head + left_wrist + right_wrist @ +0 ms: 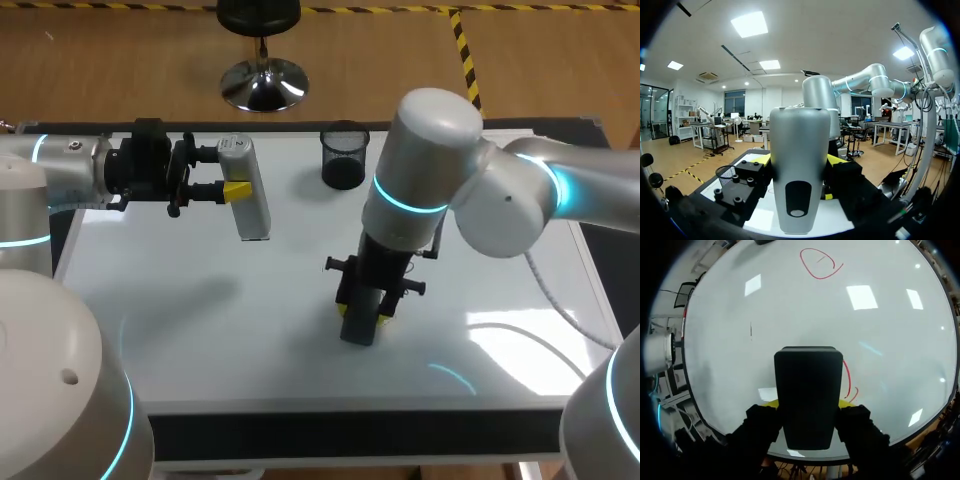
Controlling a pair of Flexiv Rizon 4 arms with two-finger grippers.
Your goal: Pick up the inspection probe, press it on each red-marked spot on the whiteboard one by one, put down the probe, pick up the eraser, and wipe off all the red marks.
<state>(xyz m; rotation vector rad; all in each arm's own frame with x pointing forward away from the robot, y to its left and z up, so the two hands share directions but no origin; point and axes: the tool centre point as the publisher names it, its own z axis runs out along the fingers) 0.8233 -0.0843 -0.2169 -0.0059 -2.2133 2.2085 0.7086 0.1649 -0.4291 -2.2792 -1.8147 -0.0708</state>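
My left gripper (225,172) is shut on the silver-grey inspection probe (252,210), held above the back left of the whiteboard (200,330). In the left wrist view the probe (800,135) stands between the yellow fingertips (762,159). My right gripper (362,312) is shut on the black eraser (358,332), which rests on the board near the middle front. The right wrist view shows the eraser (808,390) between the fingers, short red strokes (848,381) right beside it, and a red ring (821,262) farther ahead on the board.
A black mesh cup (344,155) stands at the back middle of the board. A thin white cable (545,285) hangs from my right arm over the board's right side. The right arm hides the red marks in the head view.
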